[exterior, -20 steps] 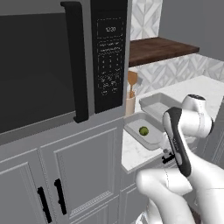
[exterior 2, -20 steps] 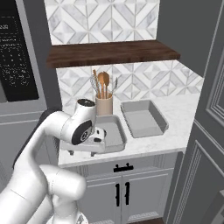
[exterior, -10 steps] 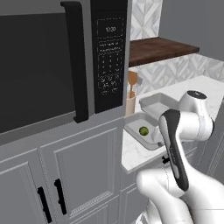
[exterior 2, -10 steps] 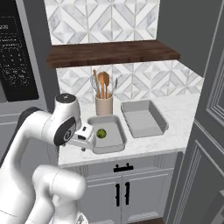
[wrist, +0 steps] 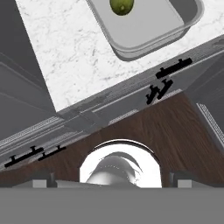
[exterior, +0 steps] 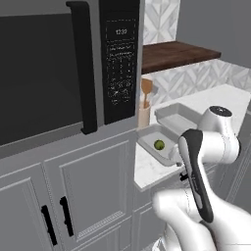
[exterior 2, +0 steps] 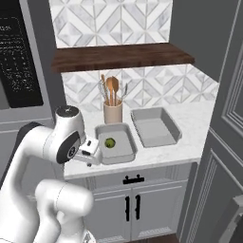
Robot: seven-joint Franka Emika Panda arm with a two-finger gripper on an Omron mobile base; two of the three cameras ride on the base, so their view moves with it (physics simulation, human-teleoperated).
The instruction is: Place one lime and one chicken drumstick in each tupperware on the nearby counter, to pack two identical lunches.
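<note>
A green lime [exterior 2: 110, 142] lies in the left tupperware [exterior 2: 116, 156] on the white marble counter [exterior 2: 194, 118]; the hand view has the lime [wrist: 121, 5] at its top edge, inside that tray [wrist: 151, 33]. The other tupperware [exterior 2: 154, 127] sits to its right with nothing in it. My gripper [exterior 2: 92, 153] hangs by the left tray's near-left corner, over the counter's front edge. It is open [wrist: 112, 178], its fingertips [wrist: 43, 178] far apart with nothing between them. The chicken drumstick is out of view.
A beige holder with wooden utensils [exterior 2: 113, 110] stands behind the left tray. A dark wooden shelf [exterior 2: 123, 56] runs above the counter. A black microwave [exterior: 117, 59] sits in the tall cabinet on the left. Grey cabinets with black handles [exterior 2: 132, 179] are below, and a tall grey panel [exterior 2: 223, 118] is on the right.
The hand has swung left off the left tray to its near-left corner, uncovering the lime. The arm's upper links have turned with it. The jaws have stayed open.
</note>
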